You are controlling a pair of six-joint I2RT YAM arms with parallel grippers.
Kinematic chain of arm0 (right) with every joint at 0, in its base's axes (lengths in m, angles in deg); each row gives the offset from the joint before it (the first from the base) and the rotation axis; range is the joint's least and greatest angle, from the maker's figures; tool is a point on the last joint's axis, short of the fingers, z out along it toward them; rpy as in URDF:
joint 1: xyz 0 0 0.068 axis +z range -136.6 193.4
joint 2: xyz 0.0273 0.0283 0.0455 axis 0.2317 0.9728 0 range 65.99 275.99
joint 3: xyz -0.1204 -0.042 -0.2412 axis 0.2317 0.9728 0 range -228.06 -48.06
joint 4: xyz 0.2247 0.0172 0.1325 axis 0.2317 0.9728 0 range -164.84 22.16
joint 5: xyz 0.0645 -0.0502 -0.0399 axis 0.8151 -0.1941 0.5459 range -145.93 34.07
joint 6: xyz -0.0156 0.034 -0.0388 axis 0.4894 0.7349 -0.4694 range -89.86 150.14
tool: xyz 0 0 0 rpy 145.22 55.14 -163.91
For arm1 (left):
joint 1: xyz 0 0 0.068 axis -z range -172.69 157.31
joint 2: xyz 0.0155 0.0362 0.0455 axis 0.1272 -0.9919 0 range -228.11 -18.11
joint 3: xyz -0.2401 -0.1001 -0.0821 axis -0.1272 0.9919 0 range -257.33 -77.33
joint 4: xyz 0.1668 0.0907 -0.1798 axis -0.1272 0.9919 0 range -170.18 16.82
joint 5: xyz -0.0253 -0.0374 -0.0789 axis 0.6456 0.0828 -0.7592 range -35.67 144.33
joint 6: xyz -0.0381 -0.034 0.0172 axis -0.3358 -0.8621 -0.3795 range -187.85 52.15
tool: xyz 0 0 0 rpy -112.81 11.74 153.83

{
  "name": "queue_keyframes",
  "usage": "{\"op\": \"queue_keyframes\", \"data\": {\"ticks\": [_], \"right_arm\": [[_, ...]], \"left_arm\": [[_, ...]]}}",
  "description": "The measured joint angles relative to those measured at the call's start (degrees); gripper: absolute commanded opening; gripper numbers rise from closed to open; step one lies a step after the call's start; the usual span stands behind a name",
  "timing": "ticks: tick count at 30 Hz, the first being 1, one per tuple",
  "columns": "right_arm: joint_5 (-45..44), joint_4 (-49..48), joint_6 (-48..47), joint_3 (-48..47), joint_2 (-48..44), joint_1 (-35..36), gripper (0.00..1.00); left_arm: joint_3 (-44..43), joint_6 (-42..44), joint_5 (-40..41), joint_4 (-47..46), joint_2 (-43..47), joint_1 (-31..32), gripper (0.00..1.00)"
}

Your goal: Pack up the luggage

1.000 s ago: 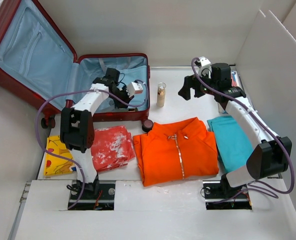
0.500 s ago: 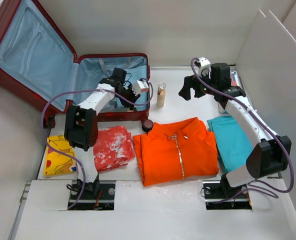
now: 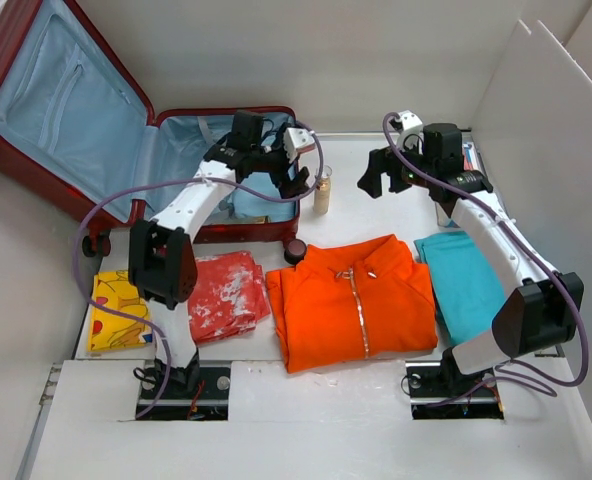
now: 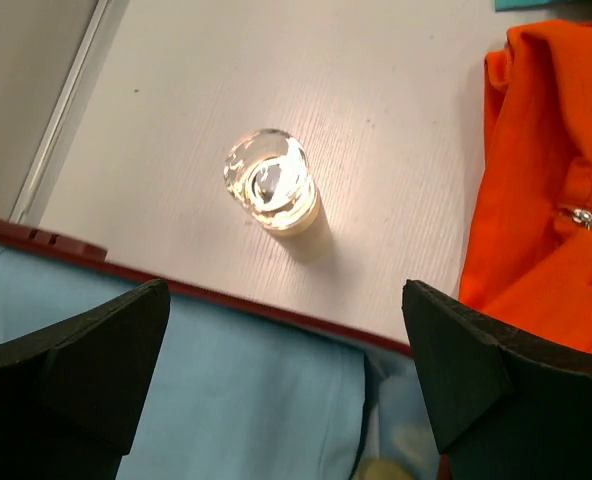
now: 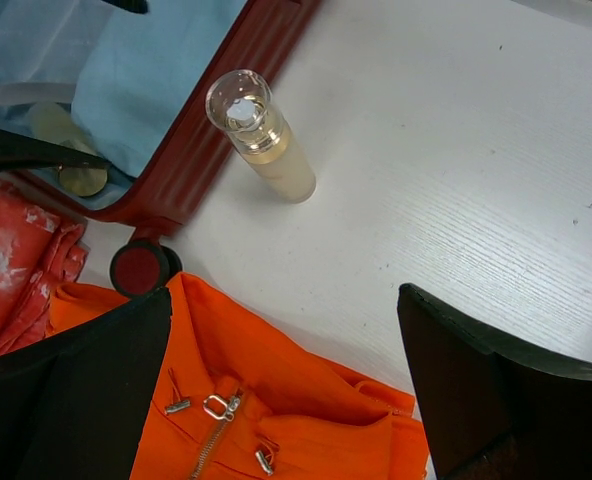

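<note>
The luggage (image 3: 191, 165) is a dark red hard-shell suitcase lying open at the back left, its lid raised and its light blue lining (image 4: 176, 390) showing. My left gripper (image 3: 296, 182) hangs open over the suitcase's right rim (image 4: 226, 298), with nothing between its fingers. A small clear bottle of beige liquid (image 3: 322, 190) stands on the table just right of that rim. My right gripper (image 3: 373, 180) is open and empty, above the table to the right of the bottle (image 5: 259, 135) and beyond the collar of an orange jacket (image 5: 276, 410).
The orange zip jacket (image 3: 354, 300) lies flat mid-table, a teal cloth (image 3: 461, 280) to its right. A red patterned cloth (image 3: 221, 290) and a yellow one (image 3: 111, 312) lie at the front left. A suitcase wheel (image 5: 141, 268) touches the jacket's corner. A white panel (image 3: 546, 150) walls the right side.
My left gripper has swung right from inside the suitcase to its right rim and gone from shut to open. The right arm has stayed where it was.
</note>
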Motion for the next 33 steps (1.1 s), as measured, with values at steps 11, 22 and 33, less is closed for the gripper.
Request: {"op": "queue_keyframes", "data": {"ticks": [11,22,33], "right_arm": [[-0.3,0.1,-0.5,1.3,-2.2,-1.0,0.98],[-0.4,1.4,-1.7,1.3,-2.2,-2.0,0.98],[-0.5,1.7,-2.0,0.7,-2.2,-3.0,0.98]], "left_arm": [[1.2,-13.0,-1.2,-17.8,-12.9,2.6,1.0],[-3.2,-22.9,-0.3,-26.3,-20.5,5.4,0.3],[-8.4,-24.6,-1.5,-17.5,-20.3,4.7,0.0]]}}
